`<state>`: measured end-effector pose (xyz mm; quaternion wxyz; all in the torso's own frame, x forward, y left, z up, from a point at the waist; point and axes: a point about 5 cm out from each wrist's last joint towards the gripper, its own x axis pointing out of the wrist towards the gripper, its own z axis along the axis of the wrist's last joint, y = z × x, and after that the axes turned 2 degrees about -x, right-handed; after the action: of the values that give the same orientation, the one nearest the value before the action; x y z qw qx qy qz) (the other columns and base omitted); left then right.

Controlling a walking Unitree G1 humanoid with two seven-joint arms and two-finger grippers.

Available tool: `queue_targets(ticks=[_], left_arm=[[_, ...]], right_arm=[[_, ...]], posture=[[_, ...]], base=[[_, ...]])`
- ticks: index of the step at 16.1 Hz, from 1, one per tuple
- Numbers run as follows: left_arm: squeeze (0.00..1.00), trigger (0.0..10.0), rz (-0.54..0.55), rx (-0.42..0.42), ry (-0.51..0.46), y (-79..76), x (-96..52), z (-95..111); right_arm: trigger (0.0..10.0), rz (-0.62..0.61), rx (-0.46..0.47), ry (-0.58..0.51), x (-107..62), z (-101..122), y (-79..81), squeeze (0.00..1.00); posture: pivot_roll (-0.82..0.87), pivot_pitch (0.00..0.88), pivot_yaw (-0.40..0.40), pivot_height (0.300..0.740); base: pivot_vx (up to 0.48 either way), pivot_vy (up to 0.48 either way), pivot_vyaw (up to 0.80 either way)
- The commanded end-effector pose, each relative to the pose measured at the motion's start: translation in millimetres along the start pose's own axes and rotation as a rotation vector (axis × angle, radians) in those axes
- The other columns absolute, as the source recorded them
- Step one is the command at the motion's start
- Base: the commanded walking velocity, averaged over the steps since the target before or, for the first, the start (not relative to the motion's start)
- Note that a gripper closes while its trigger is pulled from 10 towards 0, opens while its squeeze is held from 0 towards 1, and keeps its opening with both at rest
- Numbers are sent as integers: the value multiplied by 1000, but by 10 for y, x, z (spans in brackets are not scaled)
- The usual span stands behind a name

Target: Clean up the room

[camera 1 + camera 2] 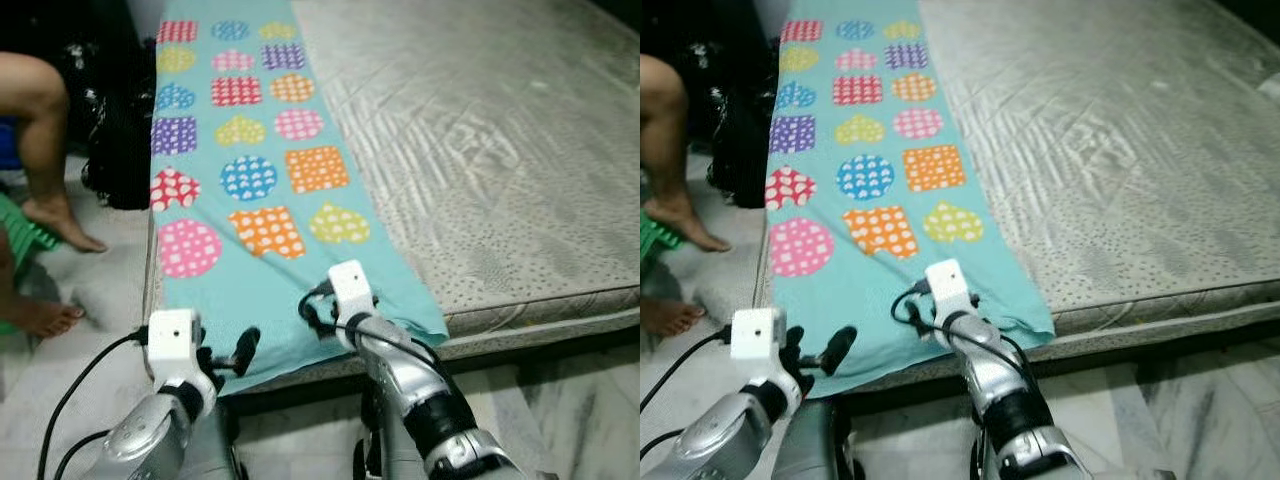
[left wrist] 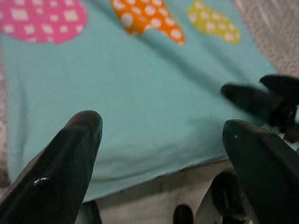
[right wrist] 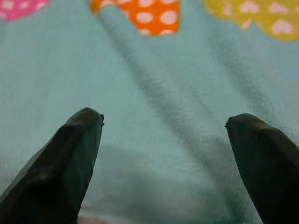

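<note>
A teal blanket (image 1: 250,180) printed with dotted shapes in several colours lies in a long strip down the left side of the bed. Its near end hangs a little over the mattress edge. My left gripper (image 1: 228,355) is open just off the blanket's near left edge; in the left wrist view its spread fingers (image 2: 70,158) frame the teal hem (image 2: 154,158). Over the blanket's near end, toward its right corner, my right gripper (image 1: 315,312) is open. The right wrist view puts that gripper (image 3: 164,119) close above the wrinkled teal cloth (image 3: 163,84), holding nothing.
The grey mattress (image 1: 480,150) is bare to the right of the blanket. A person's bare legs and feet (image 1: 45,215) are at the left beside a black bag (image 1: 115,130) and a green object (image 1: 20,235). Pale marble floor (image 1: 560,400) runs along the bed's near edge.
</note>
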<state>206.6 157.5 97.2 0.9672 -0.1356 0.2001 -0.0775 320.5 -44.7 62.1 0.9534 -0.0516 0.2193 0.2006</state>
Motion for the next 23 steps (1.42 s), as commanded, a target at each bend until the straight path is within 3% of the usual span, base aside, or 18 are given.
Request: queue_targets(ticks=[1,7,10,12,15,19,23], left_arm=[[0,10000,7,1,-1,10,-46,16],[0,10000,10,10,15,23,-67,24],[0,10000,11,10,9,22,-53,42],[0,10000,12,11,7,16,-36,47],[0,10000,15,10,7,18,-15,49],[0,10000,14,16,12,18,11,50],[0,10000,20,13,25,25,18,31]], right_arm=[[10000,-7,32,-6,9,-24,13,0],[10000,-11,42,-86,23,-31,-24,0],[10000,-18,44,-116,31,-3,-18,0],[10000,-71,-25,-144,44,74,-56,0],[10000,-135,-31,-155,77,196,-129,0],[10000,-171,-154,14,123,34,-175,0],[10000,-244,-153,110,17,-159,-543,0]], posture=[[-2,218,-20,592],[-2,227,-7,543],[-5,227,-4,543],[-7,225,-5,543],[-8,220,-5,543],[-1,213,-7,543],[-14,212,-9,543]], base=[[0,0,0],[0,0,0],[0,0,0],[0,0,0],[0,0,0],[0,0,0],[0,0,0]])
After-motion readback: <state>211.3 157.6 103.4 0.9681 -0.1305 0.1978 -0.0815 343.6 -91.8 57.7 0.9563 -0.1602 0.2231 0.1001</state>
